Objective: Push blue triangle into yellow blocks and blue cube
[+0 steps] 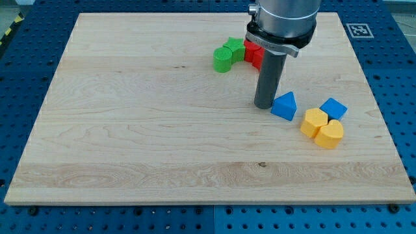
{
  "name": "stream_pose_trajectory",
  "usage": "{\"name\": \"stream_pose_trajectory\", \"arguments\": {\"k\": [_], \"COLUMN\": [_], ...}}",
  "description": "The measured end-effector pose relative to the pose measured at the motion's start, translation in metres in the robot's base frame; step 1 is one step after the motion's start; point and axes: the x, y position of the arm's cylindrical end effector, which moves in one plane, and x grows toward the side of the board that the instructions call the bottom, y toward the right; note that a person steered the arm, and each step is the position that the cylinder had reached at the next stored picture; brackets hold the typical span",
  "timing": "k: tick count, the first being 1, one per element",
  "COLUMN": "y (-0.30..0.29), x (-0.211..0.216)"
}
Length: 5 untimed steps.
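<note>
Blue triangle sits right of the board's middle, touching my tip on its left. Just right are two yellow blocks and the blue cube. No fingers here, only a rod.

No readable text, numbers or brands are showing anywhere; only a black-and-white fiducial marker is sitting beyond the tabletop's top-right corner.

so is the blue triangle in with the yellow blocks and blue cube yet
Not yet. The blue triangle sits apart, left of the yellow blocks and blue cube; my tip is at its left side.
</note>
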Motion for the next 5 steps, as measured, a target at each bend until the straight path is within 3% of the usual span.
{"name": "stream_pose_trajectory", "arguments": {"k": [5], "y": [0.046], "x": [0.015]}}
